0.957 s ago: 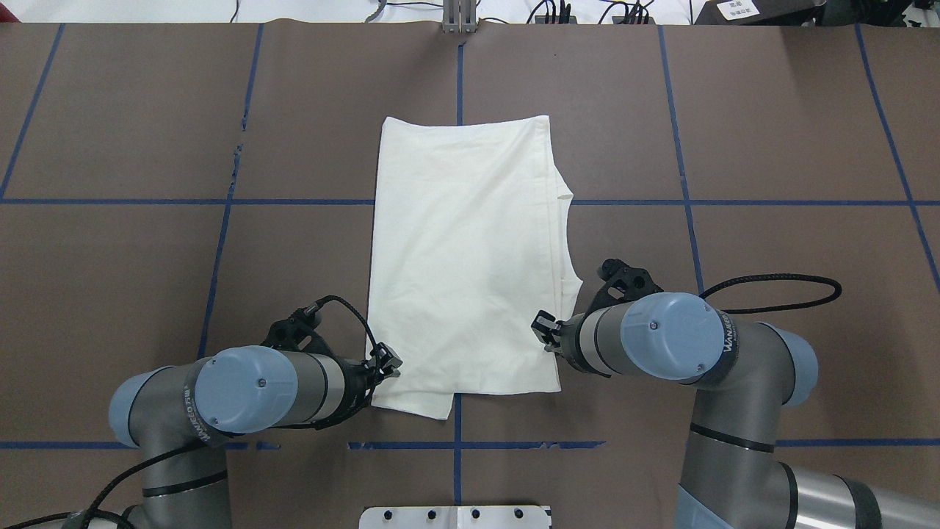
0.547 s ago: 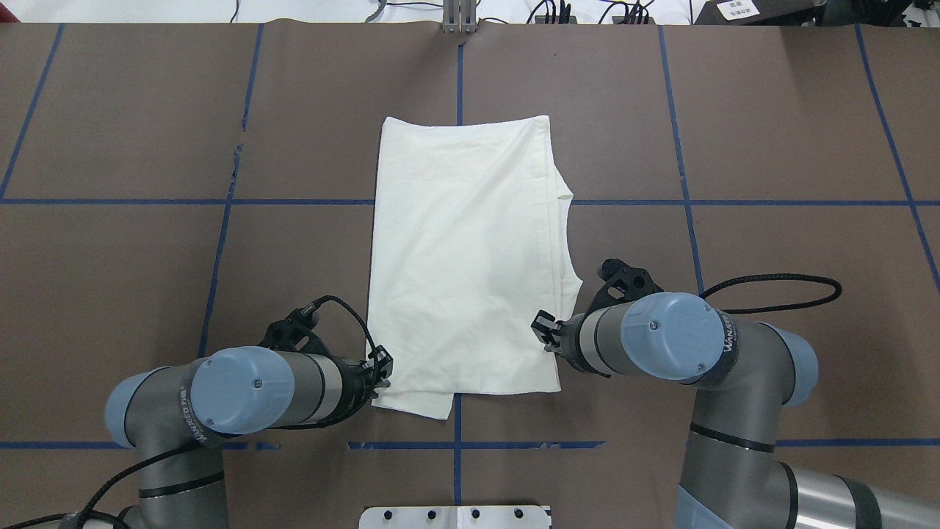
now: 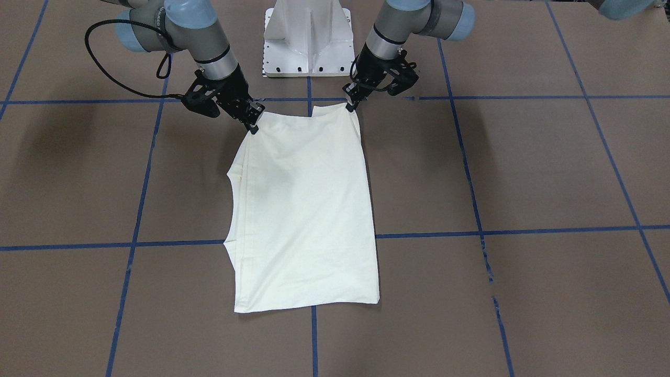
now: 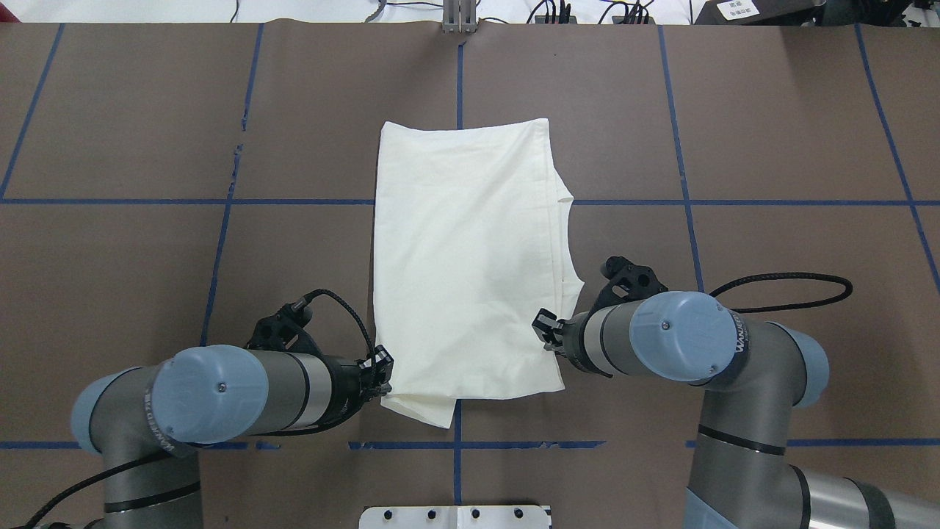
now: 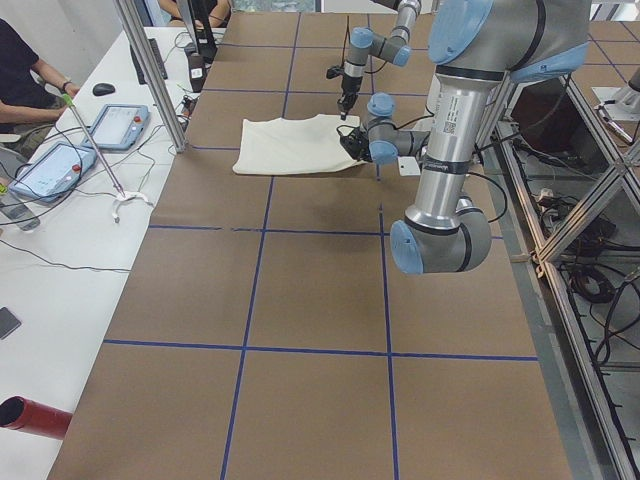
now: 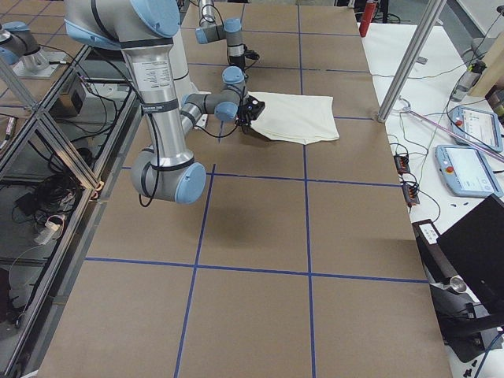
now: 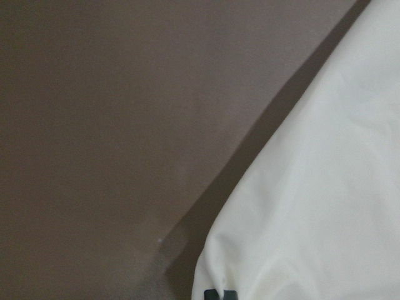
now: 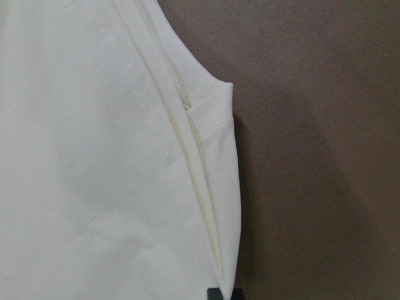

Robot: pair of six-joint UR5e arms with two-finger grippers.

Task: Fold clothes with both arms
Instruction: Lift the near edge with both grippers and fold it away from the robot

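The clothes are one cream shirt (image 4: 463, 257) folded to a long rectangle, plain side up, lying at the table's middle (image 3: 303, 209). My left gripper (image 4: 382, 375) is shut on the shirt's near-left corner, and the cloth (image 7: 325, 187) puckers at its fingertips in the left wrist view. At the near-right side, my right gripper (image 4: 545, 334) is shut on the layered edge (image 8: 212, 206). From the front camera the left gripper (image 3: 349, 104) and right gripper (image 3: 254, 123) both sit at the shirt's edge nearest the robot. No print shows.
Brown table paper carries a blue tape grid (image 4: 457, 444). The white pedestal base (image 3: 309, 47) stands just behind the shirt. A black cable loop (image 4: 793, 290) lies right of the right arm. A person (image 5: 20, 70) and tablets (image 5: 55, 165) are at a side table.
The left arm has risen a little, and its gripper has closed on the near-left corner, which now bunches slightly. The right arm has barely shifted.
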